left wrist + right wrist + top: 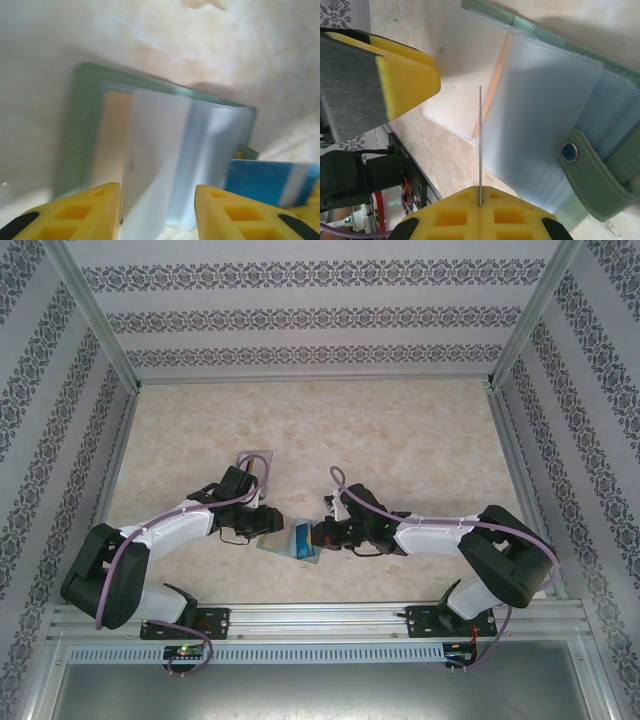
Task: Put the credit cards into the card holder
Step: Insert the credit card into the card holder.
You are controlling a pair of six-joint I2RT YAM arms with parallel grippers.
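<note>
One orange-yellow card (pixel 112 135) seems pocketed in the card holder (pixel 80 125). Right gripper (pixel 480 192) pinches the blue card (pixel 265 182), uninserted; left gripper (pixel 156 194) gapes.

Blue card (pixel 265 182): face too blurred from here, no print legible.
Card holder (pixel 80 130): plain green cover and clear pockets, no lettering I can read.
Snap stud (pixel 568 151): no mark legible.
Wallpaper (pixel 300 320): bands of ornament, no words.
</note>
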